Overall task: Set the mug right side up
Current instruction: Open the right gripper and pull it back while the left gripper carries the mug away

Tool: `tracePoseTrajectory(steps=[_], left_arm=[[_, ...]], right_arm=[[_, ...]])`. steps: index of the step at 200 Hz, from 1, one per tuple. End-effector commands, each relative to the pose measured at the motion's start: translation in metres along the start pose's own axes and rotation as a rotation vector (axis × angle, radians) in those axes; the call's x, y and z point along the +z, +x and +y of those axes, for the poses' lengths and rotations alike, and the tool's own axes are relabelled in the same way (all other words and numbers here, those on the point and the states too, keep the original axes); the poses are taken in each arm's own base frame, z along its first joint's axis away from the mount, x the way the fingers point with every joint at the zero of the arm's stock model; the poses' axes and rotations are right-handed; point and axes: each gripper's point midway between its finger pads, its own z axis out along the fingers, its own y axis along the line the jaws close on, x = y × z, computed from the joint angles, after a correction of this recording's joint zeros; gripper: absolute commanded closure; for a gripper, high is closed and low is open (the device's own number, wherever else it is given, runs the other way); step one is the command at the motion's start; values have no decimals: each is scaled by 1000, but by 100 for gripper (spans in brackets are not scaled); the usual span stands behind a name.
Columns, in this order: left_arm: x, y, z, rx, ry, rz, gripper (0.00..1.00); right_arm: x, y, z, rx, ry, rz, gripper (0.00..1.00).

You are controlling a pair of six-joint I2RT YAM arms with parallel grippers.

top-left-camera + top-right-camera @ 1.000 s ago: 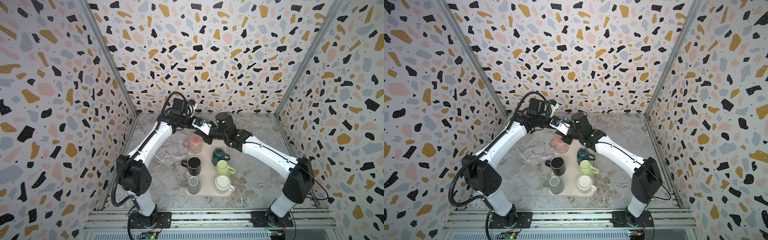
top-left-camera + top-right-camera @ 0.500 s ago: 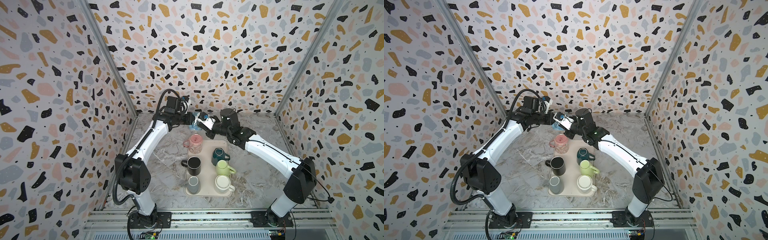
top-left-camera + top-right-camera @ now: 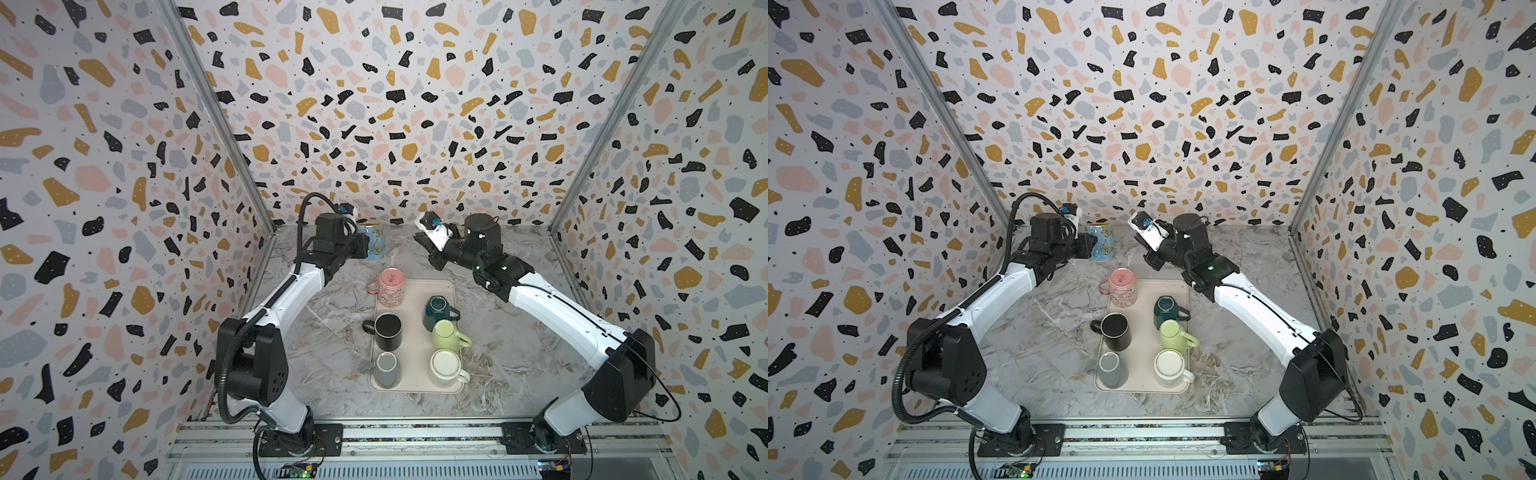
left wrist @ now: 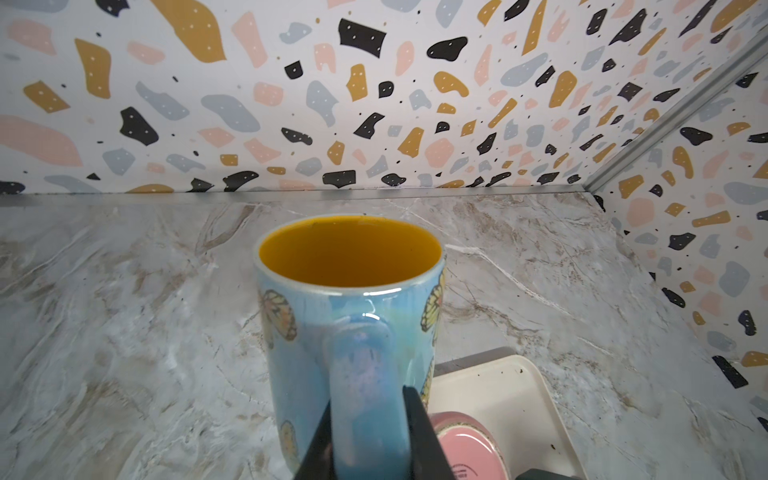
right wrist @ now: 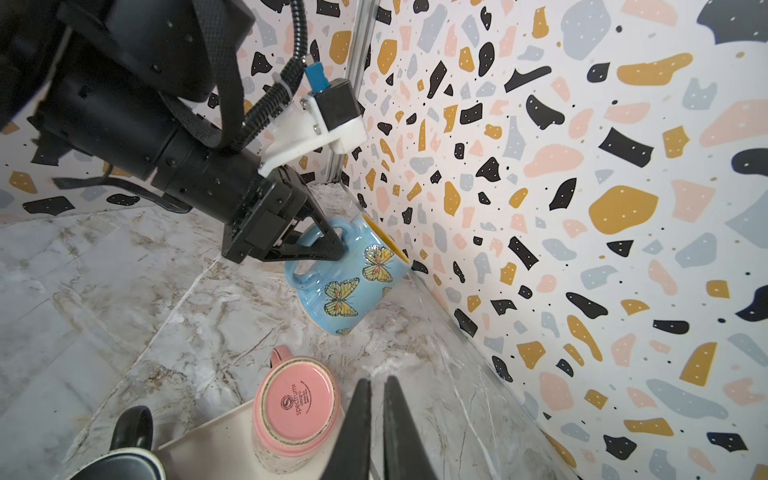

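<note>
The mug (image 3: 375,246) (image 3: 1101,244) is light blue with butterflies and a yellow inside. It is held in the air, mouth up, over the back of the marble table, left of centre. My left gripper (image 3: 362,246) (image 4: 368,401) is shut on the mug's handle (image 4: 361,365), one black finger on each side. In the right wrist view the mug (image 5: 353,286) looks low over the tabletop, but its base is well clear of it. My right gripper (image 3: 420,242) (image 5: 376,380) hangs shut and empty to the right of the mug, apart from it.
A beige tray (image 3: 415,376) lies mid-table with several mugs. A pink mug (image 3: 391,286) (image 5: 297,419) stands upside down at its far left corner, nearest both grippers. A black mug (image 3: 388,330) and a dark teal mug (image 3: 436,311) sit in front of it. The patterned walls close in the back and both sides.
The grippers met over the pink mug; now my right gripper has drawn back to the right and its jaws have shut. My left arm carried the blue mug towards the back left.
</note>
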Motion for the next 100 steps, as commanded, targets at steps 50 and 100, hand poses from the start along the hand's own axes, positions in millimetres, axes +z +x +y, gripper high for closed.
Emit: tracePoseTrajectory(steps=[50,100], left_arm=[[-40,-85,15,34,-77,-508,100],[-25,-66,31,39,-115,-533,100]], right_arm=[[-19,3,-12,50,54,-20,90],[-22,11,-14,64,62,-13,90]])
